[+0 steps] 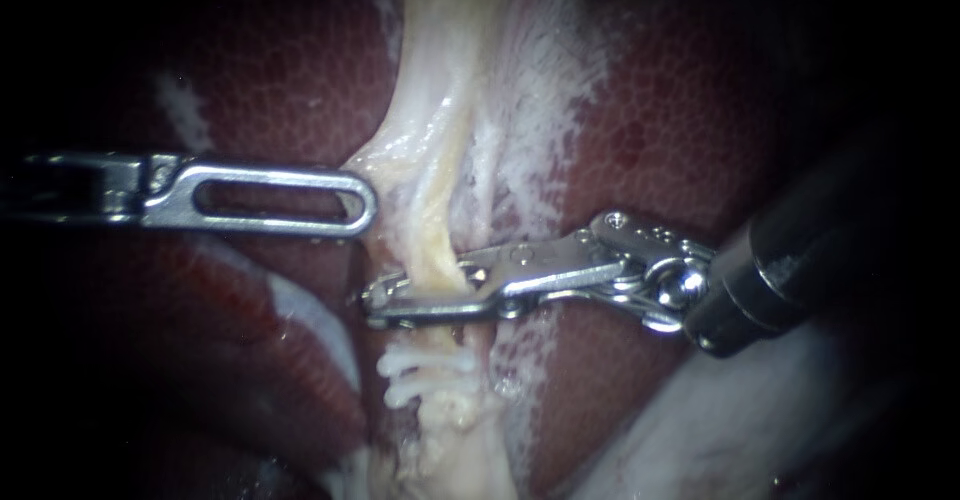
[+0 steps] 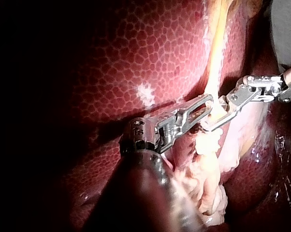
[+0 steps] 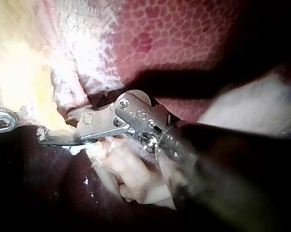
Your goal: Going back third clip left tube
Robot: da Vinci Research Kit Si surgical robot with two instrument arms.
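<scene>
A pale yellowish tube runs down between dark red liver lobes. My right instrument comes in from the right, and its open jaws straddle the tube just above white clips that sit across it. The left wrist view shows the right instrument with a gap between its jaws. My left instrument, with a slotted jaw, lies level from the left. Its jaws are shut on the edge of the pale tissue beside the tube. In its own view the left instrument meets that strand.
Mottled red liver lies on both sides of the tube. White fibrous tissue spreads to the tube's upper right. A pale smooth fold lies at the lower right under the right shaft.
</scene>
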